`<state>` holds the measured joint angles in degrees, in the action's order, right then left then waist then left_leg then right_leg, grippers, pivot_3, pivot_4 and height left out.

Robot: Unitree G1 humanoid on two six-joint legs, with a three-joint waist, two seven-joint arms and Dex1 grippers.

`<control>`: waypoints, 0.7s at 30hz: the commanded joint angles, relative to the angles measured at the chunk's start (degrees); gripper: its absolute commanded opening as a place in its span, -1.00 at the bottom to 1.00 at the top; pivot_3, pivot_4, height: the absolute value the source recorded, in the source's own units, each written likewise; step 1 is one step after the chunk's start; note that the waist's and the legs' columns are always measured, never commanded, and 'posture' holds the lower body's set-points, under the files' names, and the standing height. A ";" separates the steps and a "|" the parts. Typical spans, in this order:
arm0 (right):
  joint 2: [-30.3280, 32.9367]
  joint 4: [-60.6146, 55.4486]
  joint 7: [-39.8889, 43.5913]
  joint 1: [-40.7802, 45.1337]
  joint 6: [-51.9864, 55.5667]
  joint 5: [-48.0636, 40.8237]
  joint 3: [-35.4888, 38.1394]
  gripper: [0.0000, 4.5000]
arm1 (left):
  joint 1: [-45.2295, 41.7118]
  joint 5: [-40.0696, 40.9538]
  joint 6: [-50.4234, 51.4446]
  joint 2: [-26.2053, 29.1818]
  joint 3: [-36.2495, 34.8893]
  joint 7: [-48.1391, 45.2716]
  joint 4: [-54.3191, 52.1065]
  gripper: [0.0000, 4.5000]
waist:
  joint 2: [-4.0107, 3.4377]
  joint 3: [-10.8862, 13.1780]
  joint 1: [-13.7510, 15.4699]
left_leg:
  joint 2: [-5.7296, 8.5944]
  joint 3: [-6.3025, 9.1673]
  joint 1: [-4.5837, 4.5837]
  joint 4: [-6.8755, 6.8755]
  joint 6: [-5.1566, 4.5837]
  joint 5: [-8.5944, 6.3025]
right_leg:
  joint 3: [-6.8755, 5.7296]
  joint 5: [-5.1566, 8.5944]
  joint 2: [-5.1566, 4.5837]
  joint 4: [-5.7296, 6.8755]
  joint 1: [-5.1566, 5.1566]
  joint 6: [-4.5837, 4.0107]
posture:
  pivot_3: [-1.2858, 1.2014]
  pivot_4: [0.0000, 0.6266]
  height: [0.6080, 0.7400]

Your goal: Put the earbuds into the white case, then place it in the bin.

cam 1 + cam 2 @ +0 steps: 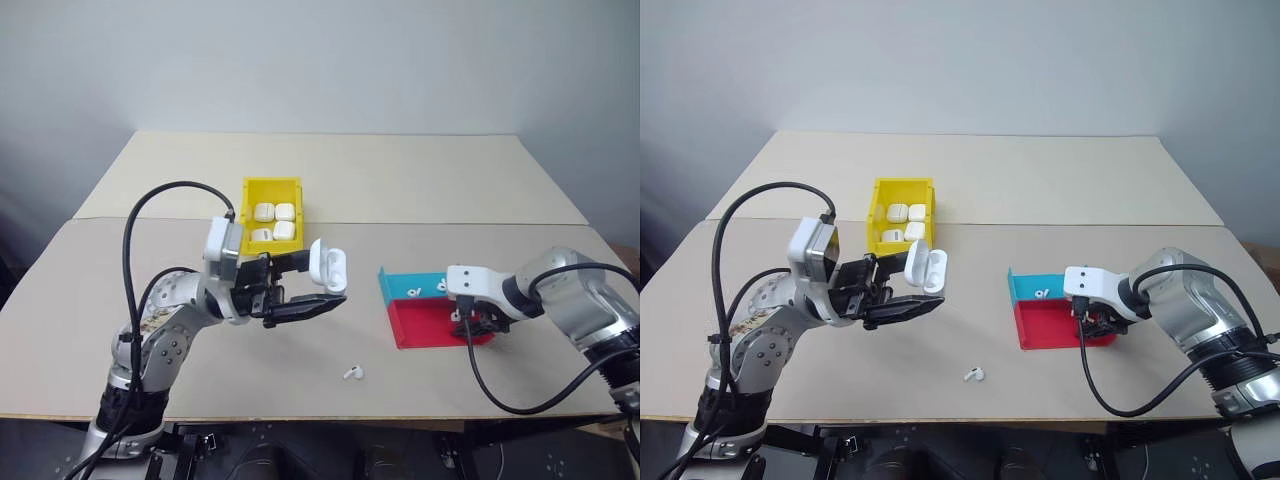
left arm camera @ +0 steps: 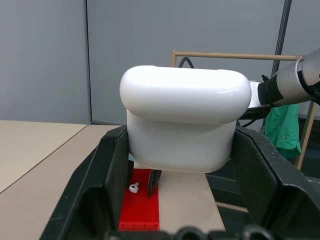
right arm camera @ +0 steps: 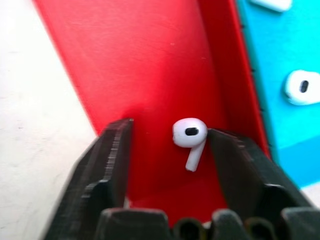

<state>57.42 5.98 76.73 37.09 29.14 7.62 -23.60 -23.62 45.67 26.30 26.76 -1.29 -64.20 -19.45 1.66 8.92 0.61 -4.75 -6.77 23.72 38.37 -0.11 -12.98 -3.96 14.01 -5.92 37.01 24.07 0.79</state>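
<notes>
We see a beige table (image 1: pixel 420 180) with a seam across it. On its right side lie two low trays side by side: a red tray (image 1: pixel 425 322) nearer, a teal tray (image 1: pixel 405 285) farther.

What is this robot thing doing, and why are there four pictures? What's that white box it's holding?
It is a robot with two arms, each ending in a two-fingered black gripper. Two pictures come from cameras in its head, looking down at a beige table. The other two come from cameras on its wrists.

The left gripper holds a small glossy white charging case with its lid flipped open. The right gripper reaches down into a low red tray, its open fingers on either side of a tiny white earbud. Beside that tray sits a low teal tray holding more earbuds. Another earbud lies loose on the table. A bright yellow plastic bin already holds four white cases.
</notes>
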 commanded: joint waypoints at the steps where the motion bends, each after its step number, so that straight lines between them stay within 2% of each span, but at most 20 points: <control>1: -0.54 0.30 0.10 -0.12 -0.12 0.73 0.38 -0.36 | 0.15 1.62 -0.38 0.48 -1.09 0.07 -2.28 0.23 | 0.00 0.00 -0.01 | 0.00 0.00 -0.01 0.00 0.00 0.00 | 0.00 0.00 0.00 0.00 -0.01 0.00 | 0.03 -0.52 1.00; 3: -0.65 0.10 0.10 -0.38 0.04 0.71 0.59 -0.64 | 0.20 1.71 -0.42 0.60 -1.09 0.14 -2.27 0.23 | 0.00 0.00 -0.01 | 0.00 0.00 -0.03 0.00 0.00 0.00 | 0.00 0.00 0.00 0.00 -0.02 0.00 | 0.03 -0.52 1.00; 4: -0.64 -0.16 0.15 -0.61 0.44 0.52 0.83 -0.73 | 0.23 1.76 -0.43 0.66 -1.08 0.18 -2.29 0.23 | 0.00 0.00 -0.01 | 0.00 0.00 -0.04 0.00 0.00 0.00 | 0.00 0.00 0.00 0.00 -0.04 0.00 | 0.03 -0.52 1.00; 11: -0.09 -5.20 -0.42 -2.62 6.05 -3.32 6.64 -0.73 | 0.05 2.13 -0.31 0.94 -0.82 0.17 -2.02 0.23 | 0.00 0.00 0.02 | 0.00 0.00 -0.03 0.00 0.00 0.00 | 0.00 0.00 0.00 0.00 -0.02 0.00 | 0.03 -0.52 1.00; 17: -4.76 -16.59 -4.53 -0.91 23.93 -19.14 24.00 -0.73 | -1.14 2.69 -0.02 0.97 -0.64 -0.51 -0.72 0.23 | 0.00 0.00 -0.11 | -0.02 0.03 0.01 -0.02 0.00 0.00 | 0.01 -0.01 0.02 0.03 0.05 -0.01 | 0.03 -0.52 1.00; 21: -15.59 -24.59 -13.95 -0.49 31.35 -29.73 38.89 -0.73 | -3.32 2.54 0.34 0.44 0.18 -1.42 1.43 0.23 | 0.00 0.00 0.09 | -0.03 0.09 0.01 -0.01 -0.01 -0.01 | -0.04 -0.01 0.04 0.02 -0.01 -0.02 | 0.03 -0.52 1.00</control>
<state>43.57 -14.83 66.36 35.77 57.61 -17.57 9.32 -25.40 47.34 26.49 27.31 -1.12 -64.96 -18.17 1.65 8.92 0.70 -4.78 -6.68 23.73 38.37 -0.11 -12.99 -4.00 14.00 -5.88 37.03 24.04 0.77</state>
